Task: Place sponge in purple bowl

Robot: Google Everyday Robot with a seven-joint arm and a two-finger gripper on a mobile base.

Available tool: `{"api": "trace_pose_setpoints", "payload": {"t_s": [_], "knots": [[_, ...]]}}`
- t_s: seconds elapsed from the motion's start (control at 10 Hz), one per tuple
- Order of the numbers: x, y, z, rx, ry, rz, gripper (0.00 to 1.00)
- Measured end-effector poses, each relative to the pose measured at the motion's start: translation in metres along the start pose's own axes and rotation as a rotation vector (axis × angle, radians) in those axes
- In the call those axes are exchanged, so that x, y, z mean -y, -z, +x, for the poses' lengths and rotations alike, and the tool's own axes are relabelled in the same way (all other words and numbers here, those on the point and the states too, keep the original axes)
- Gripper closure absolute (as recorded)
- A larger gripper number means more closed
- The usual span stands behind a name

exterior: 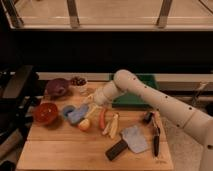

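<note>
Light-blue and soft-edged, the sponge (76, 115) is seen as a small rounded block, tilted, over the left half of the wooden tabletop (65, 147). It is pinched at its right end by the gripper (86, 109), whose fingers are pressed together on it. The gripper is reached in from the white arm (150, 97), which bends above the far edge. The sponge is placed just right of the red bowl (45, 113), and a small blue cup (66, 109) is partly hidden behind it. The purple bowl (57, 87) is found at the far left corner, apart from the sponge, with a white cup of dark fruit (79, 81) beside it. A grey cleaver (134, 139) is laid near the front edge.
</note>
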Motion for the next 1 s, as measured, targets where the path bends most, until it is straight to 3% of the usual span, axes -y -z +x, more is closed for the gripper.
{"api": "trace_pose_setpoints", "payload": {"t_s": [0.5, 0.6, 1.0], "knots": [[0.004, 0.002, 0.0, -0.001, 0.001, 0.003, 1.0], [0.006, 0.005, -0.001, 0.005, 0.007, 0.019, 1.0], [0.023, 0.047, -0.003, 0.052, 0.009, 0.13, 1.0]]}}
